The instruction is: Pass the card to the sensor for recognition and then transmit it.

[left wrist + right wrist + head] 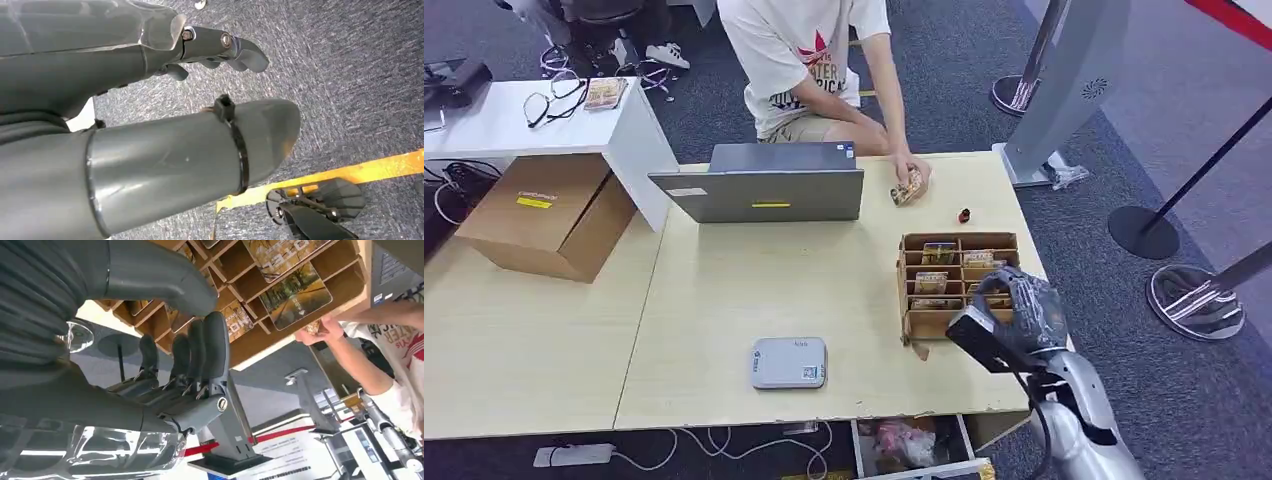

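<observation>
1. The right hand (1024, 305) hovers over the near right part of the card box (914, 290), a cardboard tray of small compartments on the table (724, 290). Its fingers (200, 355) are partly closed and hold nothing.
2. Cards (939, 253) stand upright in the box's compartments. The grey sensor (789, 362) lies on the table, left of the box and nearer the robot.
3. The step in hand appears to be picking a card. To do it well, the hand should probably settle on one compartment, keep its fingers inside the dividers, and catch one card by its edge without dragging the light box.
4. A person's hand (911, 183) rests on the table beyond the box, holding what look like cards beside a laptop (764, 190).
5. The right wrist view shows the fingers just clear of the cards (295, 295), which the head view hides behind the hand.
6. The left wrist view shows the left hand (215, 47) hanging above carpet, fingers loosely curled, holding nothing.
</observation>
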